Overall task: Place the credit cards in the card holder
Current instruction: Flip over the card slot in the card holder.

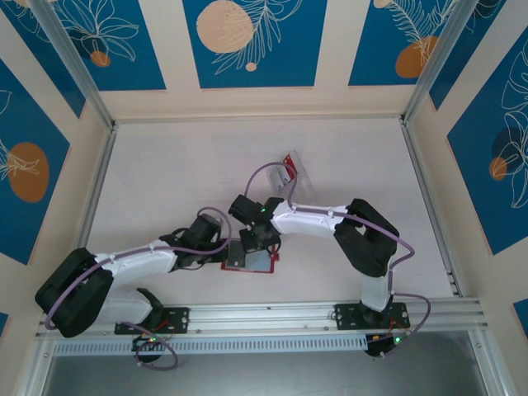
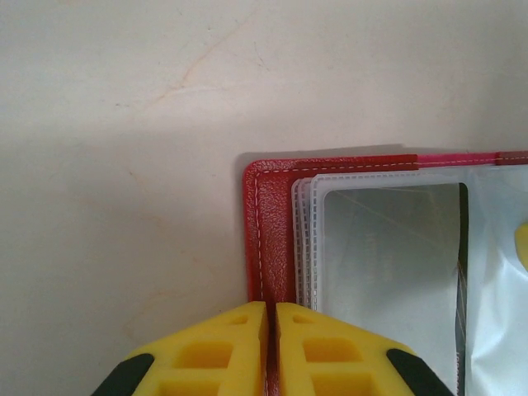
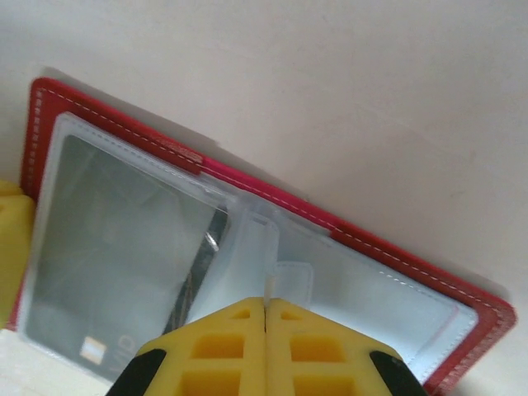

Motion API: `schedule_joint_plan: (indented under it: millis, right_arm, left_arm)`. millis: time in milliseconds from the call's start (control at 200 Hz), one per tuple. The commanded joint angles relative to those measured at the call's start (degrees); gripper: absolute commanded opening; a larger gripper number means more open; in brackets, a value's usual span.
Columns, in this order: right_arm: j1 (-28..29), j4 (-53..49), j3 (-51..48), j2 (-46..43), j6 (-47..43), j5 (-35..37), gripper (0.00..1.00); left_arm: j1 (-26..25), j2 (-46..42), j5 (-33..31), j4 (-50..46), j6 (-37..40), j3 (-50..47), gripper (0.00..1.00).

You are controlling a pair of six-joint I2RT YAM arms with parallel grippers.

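Card holder (image 1: pixel 247 264), the dark red leather-like fold wallet, lay open on the pale counter (image 1: pixel 165 181), stretching rightward from the left claw (image 2: pixel 271 318), which clamped its near red edge; the right claw (image 3: pixel 266 309), tips together, sat over its clear plastic sleeves (image 3: pixel 355 289).

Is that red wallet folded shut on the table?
No, the card holder lies spread open, with its clear sleeves facing up.

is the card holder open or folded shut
open: the card holder lies spread flat on the table, its clear sleeves facing up
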Motion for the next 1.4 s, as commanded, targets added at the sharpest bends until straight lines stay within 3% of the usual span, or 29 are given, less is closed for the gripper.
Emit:
schedule_joint_plan:
  millis: [0,410,745,1020,1395]
  right_arm:
    - [-0.98,2.22,1.85,-0.18,2.64,-6.82,0.0]
    - [-2.13,7.27,2.83,1.33,6.52,-13.1,0.01]
    - [-2.21,10.48,3.94,3.88,7.71,-16.62,0.19]
    - [-1.9,7.78,7.84,4.16,4.31,-14.54,0.27]
    - [-3.08,7.68,8.82,-0.89,-2.56,-16.69,0.27]
  left_arm:
    - [-1.05,0.26,0.07,-2.88,-0.91,-2.03,0.12]
    - [-1.22,-0.31,0.07,-3.07,-0.99,-2.2,0.12]
    - [-1.22,-3.46,-0.9,-5.24,-1.39,-2.64,0.13]
    - [-1.23,-5.12,-1.75,-6.74,-1.61,-2.82,0.14]
    - [-1.15,-9.92,-4.39,-10.96,-2.84,-3.35,0.21]
